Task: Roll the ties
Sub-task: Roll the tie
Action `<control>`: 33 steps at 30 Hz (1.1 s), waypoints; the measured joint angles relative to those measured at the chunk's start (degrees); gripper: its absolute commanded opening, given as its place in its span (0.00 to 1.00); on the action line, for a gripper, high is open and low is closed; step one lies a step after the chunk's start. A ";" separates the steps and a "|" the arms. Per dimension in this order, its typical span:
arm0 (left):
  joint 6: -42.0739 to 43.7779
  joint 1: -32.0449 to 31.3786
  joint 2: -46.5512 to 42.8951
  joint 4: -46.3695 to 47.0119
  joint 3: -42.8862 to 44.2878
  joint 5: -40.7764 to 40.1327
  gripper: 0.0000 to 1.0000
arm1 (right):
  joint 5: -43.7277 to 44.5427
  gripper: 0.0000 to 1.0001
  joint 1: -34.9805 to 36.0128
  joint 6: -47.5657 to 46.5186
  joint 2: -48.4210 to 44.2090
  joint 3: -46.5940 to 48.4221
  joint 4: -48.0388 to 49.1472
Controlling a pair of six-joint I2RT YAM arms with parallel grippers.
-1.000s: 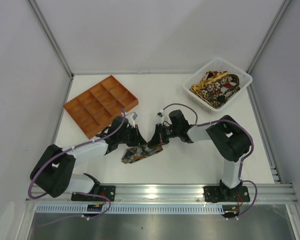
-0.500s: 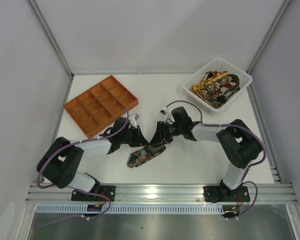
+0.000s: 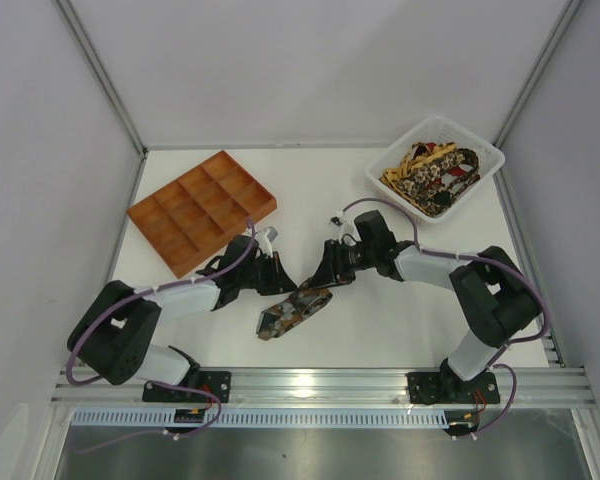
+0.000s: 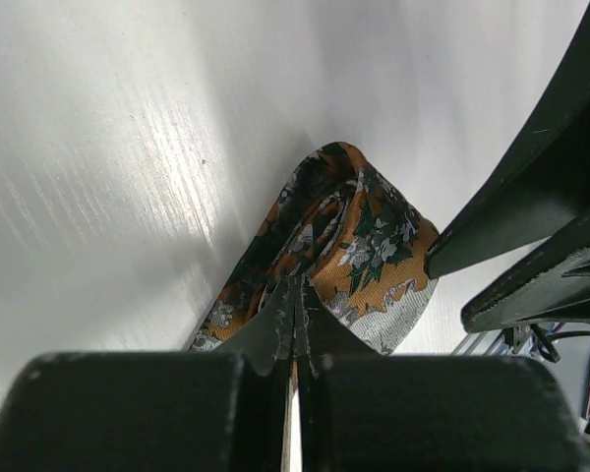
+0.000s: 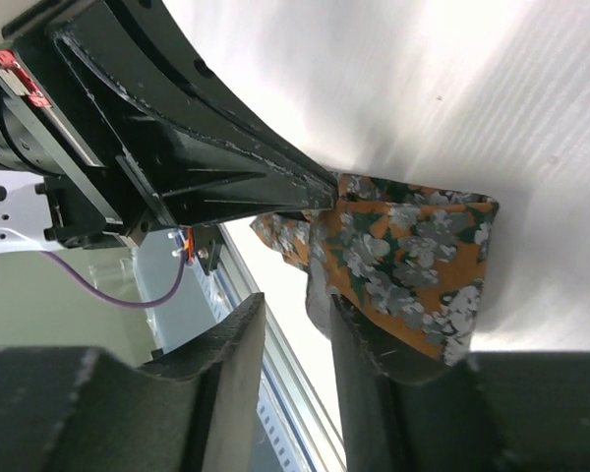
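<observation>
Bunched tie [image 3: 292,312] is lying on the white bench [image 3: 400,320], inner folds hidden.
Left claw [image 4: 295,293] is pressing shut at its edge; right claw [image 5: 293,307] is hanging spread beside.

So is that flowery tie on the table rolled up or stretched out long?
Bunched up, not long: the tie is a short bundle of folded layers. Whether it's a neat roll, I cannot tell.
</observation>
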 measured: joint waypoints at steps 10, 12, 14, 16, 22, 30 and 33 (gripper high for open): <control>0.02 -0.28 -3.26 -3.10 0.59 -0.17 0.02 | -0.39 0.13 1.33 2.69 4.26 -0.35 5.88; 0.04 -0.35 -4.28 -3.85 0.76 -0.15 0.03 | -0.31 0.13 1.33 3.06 5.53 -0.79 6.73; 0.02 -0.57 -5.62 -4.35 0.81 -0.15 0.04 | -0.31 0.12 1.33 3.65 6.21 -1.27 7.26; 0.00 -0.94 -6.84 -4.59 0.81 -0.11 0.04 | -0.33 0.13 1.33 3.93 6.36 -1.44 7.74; -1.01 -2.05 -8.98 -3.93 -0.02 0.42 0.04 | -0.28 0.16 1.33 4.24 6.34 -1.46 8.39; -3.50 -4.00 -5.44 -0.55 -2.86 1.75 0.03 | -0.26 0.29 1.31 4.55 5.73 -1.46 8.39; -3.63 -4.50 -4.31 0.48 -3.50 1.77 0.02 | -0.07 0.38 0.96 4.61 4.39 -1.46 7.67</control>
